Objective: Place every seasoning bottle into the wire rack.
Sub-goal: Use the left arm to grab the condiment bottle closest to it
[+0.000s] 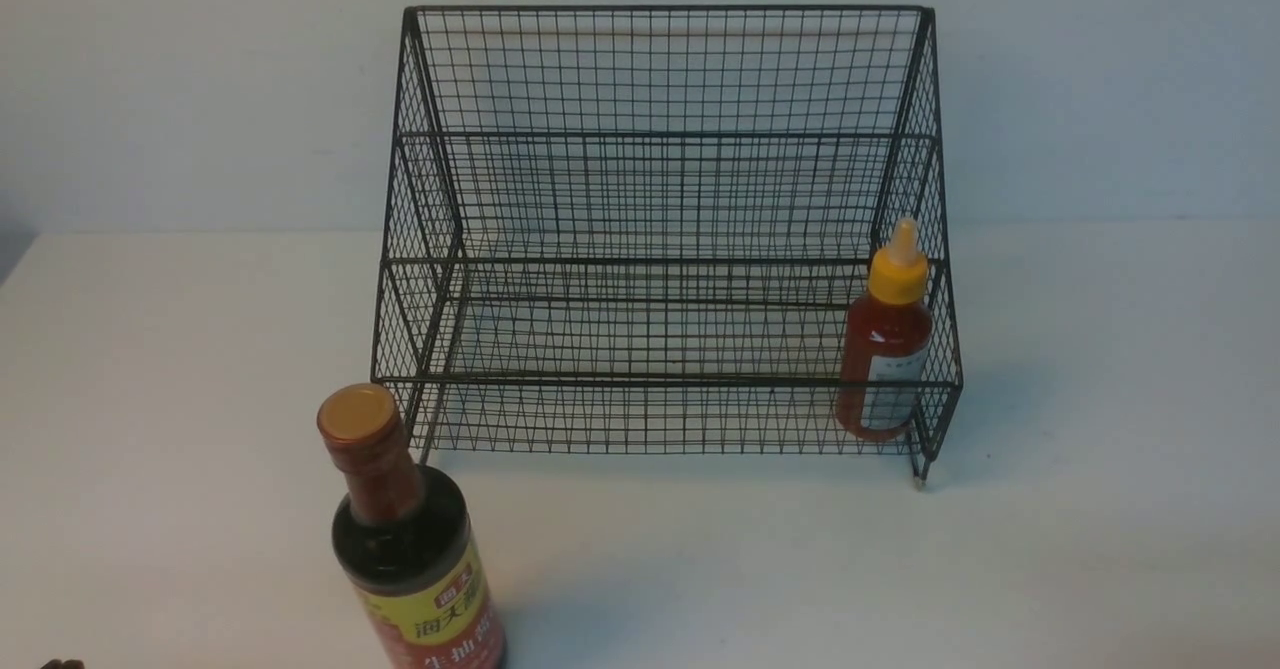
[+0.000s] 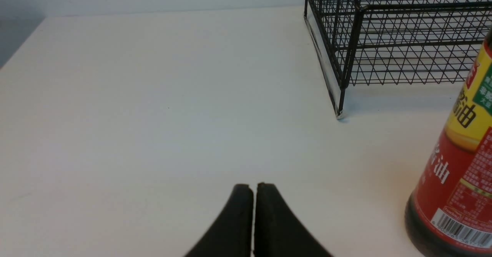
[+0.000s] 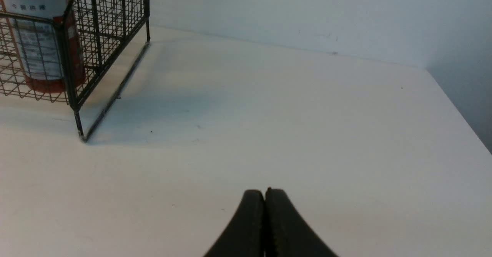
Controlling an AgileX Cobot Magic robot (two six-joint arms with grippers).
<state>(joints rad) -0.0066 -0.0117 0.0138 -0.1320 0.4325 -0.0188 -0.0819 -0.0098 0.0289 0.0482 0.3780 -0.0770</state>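
The black wire rack [image 1: 660, 199] stands at the back middle of the white table. The small red squeeze bottle [image 1: 886, 349] with its yellow nozzle cap stands upright inside the rack's lowest tier, at its right end; it also shows in the right wrist view [image 3: 40, 38]. The tall dark soy-sauce bottle [image 1: 415, 559] stands upright on the table in front of the rack's left corner; it also shows in the left wrist view [image 2: 457, 164]. My left gripper [image 2: 254, 186] is shut and empty, to the left of the soy-sauce bottle. My right gripper [image 3: 265, 191] is shut and empty, away from the rack [image 3: 100, 38].
The white table [image 1: 1100, 449] ends at a pale wall behind the rack. The table's left edge shows in the left wrist view [image 2: 23, 42], and its right edge in the right wrist view [image 3: 461, 111]. The rack's corner foot [image 2: 339, 113] stands near the soy-sauce bottle.
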